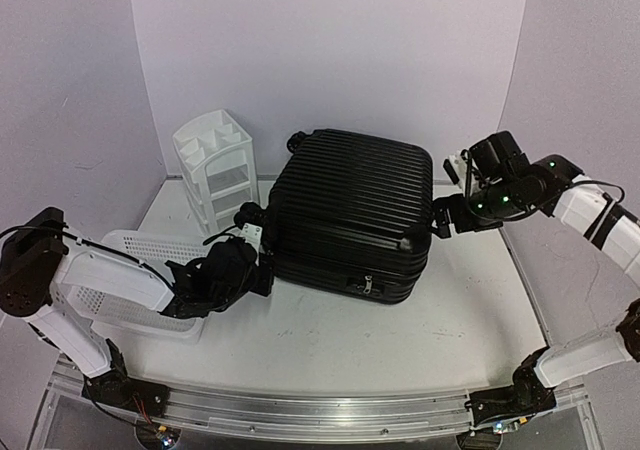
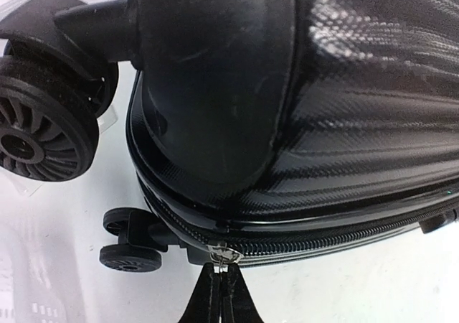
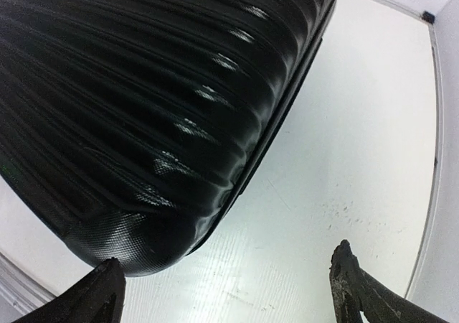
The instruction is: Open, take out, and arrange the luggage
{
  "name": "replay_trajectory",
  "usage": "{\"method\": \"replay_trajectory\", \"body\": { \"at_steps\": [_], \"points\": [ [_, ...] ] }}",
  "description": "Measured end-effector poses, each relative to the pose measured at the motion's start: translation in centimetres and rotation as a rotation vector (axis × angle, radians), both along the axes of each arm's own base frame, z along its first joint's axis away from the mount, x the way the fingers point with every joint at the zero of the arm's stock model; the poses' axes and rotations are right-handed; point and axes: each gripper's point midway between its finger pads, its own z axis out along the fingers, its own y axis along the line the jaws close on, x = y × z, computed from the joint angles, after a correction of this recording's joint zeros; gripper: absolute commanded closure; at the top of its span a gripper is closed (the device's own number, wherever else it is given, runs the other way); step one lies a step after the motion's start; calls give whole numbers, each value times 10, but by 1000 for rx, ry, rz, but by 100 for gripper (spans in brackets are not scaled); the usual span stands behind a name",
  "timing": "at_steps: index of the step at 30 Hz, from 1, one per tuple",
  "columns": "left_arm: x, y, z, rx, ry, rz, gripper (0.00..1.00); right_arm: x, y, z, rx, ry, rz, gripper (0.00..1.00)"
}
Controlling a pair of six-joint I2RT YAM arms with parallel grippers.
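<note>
Little of the task is done, I judge. At the near left corner of the luggage [image 1: 350, 210], beside its wheels [image 2: 43, 133], the left hand [image 2: 221, 269] is pinched closed on the zipper pull [image 2: 221, 253]. The luggage lies flat in the middle of the worktop [image 1: 330, 360], both shells shut. A bit farther, at its right side, the right hand [image 3: 226, 262] stands wide open, holding nothing. Unzipping, opening, taking out and arranging are all left to do.

White-and-black left arm low, stretched forward; black two-finger left gripper [image 2: 220, 269] has fingers pinched together. White-and-black right arm raised, elbow bent, wrist angled inward; black two-finger right gripper [image 3: 226, 255] has fingers spread wide.
</note>
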Motion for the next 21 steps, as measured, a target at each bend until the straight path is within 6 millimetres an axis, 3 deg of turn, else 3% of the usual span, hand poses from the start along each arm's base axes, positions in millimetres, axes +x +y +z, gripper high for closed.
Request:
{"method": "replay_trajectory", "body": {
  "at_steps": [2, 9, 14, 17, 19, 21],
  "points": [
    [2, 6, -2, 8, 15, -1, 100, -1, 17, 9, -27, -22, 67, 2],
    [-12, -7, -3, -3, 78, -142, 41, 1, 96, 23, -83, -62, 270, 2],
    [-37, -11, 49, -73, 36, -298, 22, -9, 138, 9, -75, -18, 374, 2],
    [-52, -8, 91, -117, 2, -375, 19, -13, 144, -3, -87, 11, 395, 2],
    [-52, -5, 118, -128, -5, -392, 15, -15, 143, -7, -91, 11, 396, 2],
    [-36, 1, 144, -133, -1, -371, 10, -16, 140, -10, -96, 4, 396, 2]
  ]
}}
